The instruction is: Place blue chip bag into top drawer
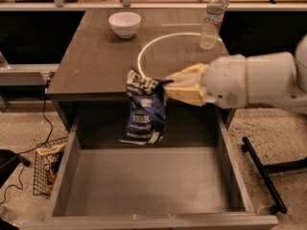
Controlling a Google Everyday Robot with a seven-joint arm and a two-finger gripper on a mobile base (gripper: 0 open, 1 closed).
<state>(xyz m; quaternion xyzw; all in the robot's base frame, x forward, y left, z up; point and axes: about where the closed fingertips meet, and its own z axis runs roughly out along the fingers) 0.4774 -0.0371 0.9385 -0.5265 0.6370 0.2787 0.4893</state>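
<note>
The claw (pixel 167 85), reaching in from the right at the near edge of the surface (pixel 96 61), is pinched shut on the top corner of the blue chip bag (pixel 144 110). The bag hangs crumpled over the far part of the pulled-out top drawer (pixel 144 186). Far back on the surface stand a white bowl (pixel 124 23) and a water bottle (pixel 212 20), and a wire basket (pixel 41 178) on the floor at left holds a brown snack bag (pixel 50 159).

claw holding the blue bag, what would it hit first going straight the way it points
Only the bag it grips lies ahead of the claw; leftward above the drawer looks free, though depth is unclear.
</note>
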